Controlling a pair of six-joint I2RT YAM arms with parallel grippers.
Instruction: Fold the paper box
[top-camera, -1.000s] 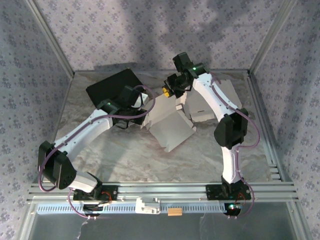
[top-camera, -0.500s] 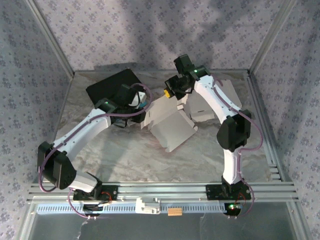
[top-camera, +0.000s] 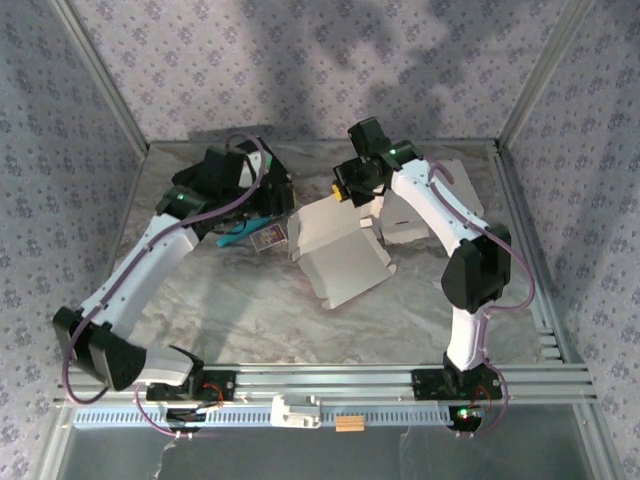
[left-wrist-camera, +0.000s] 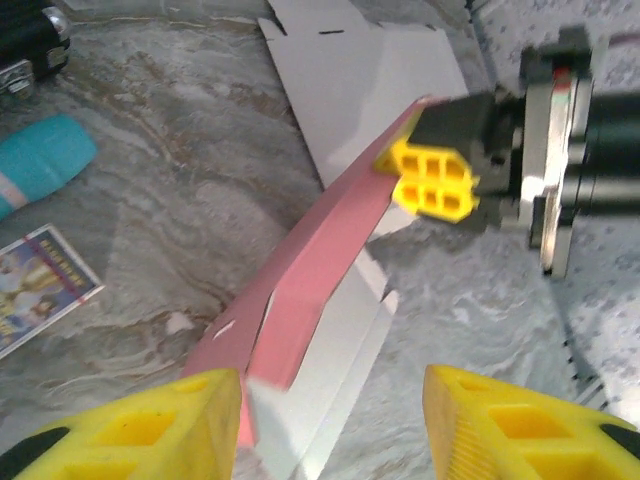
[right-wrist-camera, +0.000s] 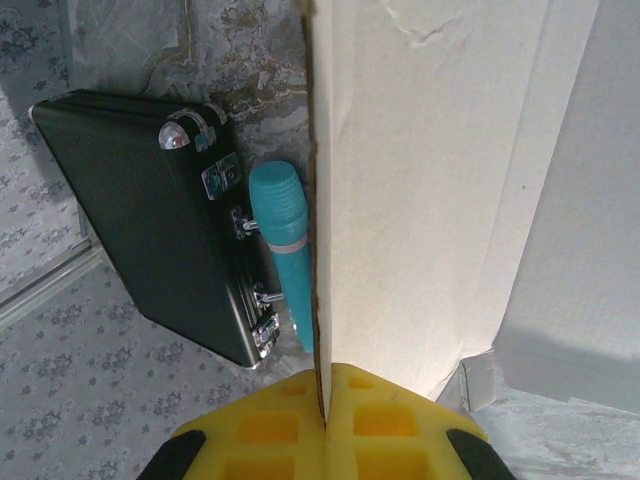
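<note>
Left tool (left-wrist-camera: 330, 412) back from box (left-wrist-camera: 330, 232), open

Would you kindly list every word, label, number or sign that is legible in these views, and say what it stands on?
No text can be read anywhere.
printed card on the table: colourful print, too blurred to read.
paper box: no lettering visible.
teal cylinder: a pale band, no lettering visible.
black case: metal latches, no lettering visible.
</note>
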